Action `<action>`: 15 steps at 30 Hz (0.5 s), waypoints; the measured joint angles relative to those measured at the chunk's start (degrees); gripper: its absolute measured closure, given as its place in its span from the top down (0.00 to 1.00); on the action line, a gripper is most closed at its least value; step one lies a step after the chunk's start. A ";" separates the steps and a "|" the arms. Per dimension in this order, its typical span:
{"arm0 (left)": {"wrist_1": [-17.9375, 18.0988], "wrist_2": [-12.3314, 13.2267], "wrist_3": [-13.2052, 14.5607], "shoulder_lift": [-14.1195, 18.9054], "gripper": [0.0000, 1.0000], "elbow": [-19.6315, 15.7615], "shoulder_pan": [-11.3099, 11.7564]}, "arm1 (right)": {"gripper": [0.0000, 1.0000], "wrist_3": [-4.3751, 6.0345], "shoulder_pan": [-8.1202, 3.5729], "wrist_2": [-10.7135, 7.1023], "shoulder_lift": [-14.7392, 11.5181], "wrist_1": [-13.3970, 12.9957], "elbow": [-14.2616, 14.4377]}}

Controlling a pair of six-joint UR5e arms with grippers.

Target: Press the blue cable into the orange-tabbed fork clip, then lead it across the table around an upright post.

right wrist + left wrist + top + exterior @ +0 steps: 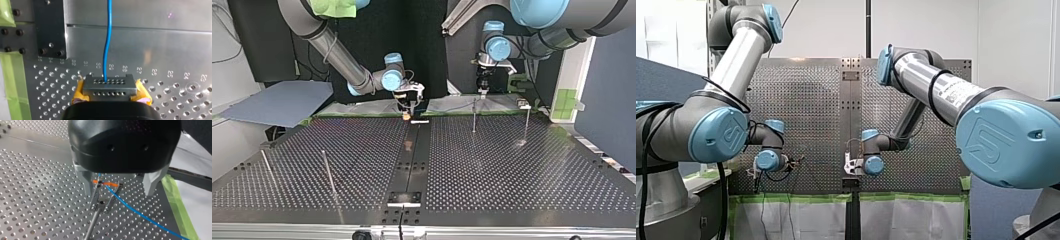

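Left end effector (pixel 118 192) is sitting spread around the fork clip (pixel 102 195) near the counter (pixel 37 195) edge; right end effector (pixel 110 94) is pinching the blue cable (pixel 108 45)'s block (pixel 110 86).

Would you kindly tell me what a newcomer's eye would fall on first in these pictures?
The blue cable stands out: it runs through the orange-tabbed fork clip inside my open left gripper. My right gripper, with yellow pads, pinches the same cable near the edge of the table. Thin upright posts stand across that table.
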 joint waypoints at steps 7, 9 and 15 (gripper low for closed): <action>-0.65 0.36 1.37 0.00 1.00 0.14 -0.25 | 0.00 -0.07 0.21 -0.16 0.00 0.21 0.01; -0.72 0.44 1.75 0.00 1.00 0.21 -0.30 | 0.00 -0.08 0.26 -0.19 0.00 0.60 0.02; -2.05 0.24 2.02 0.00 1.00 1.81 -1.76 | 0.00 -0.09 0.25 -0.33 0.00 1.30 0.01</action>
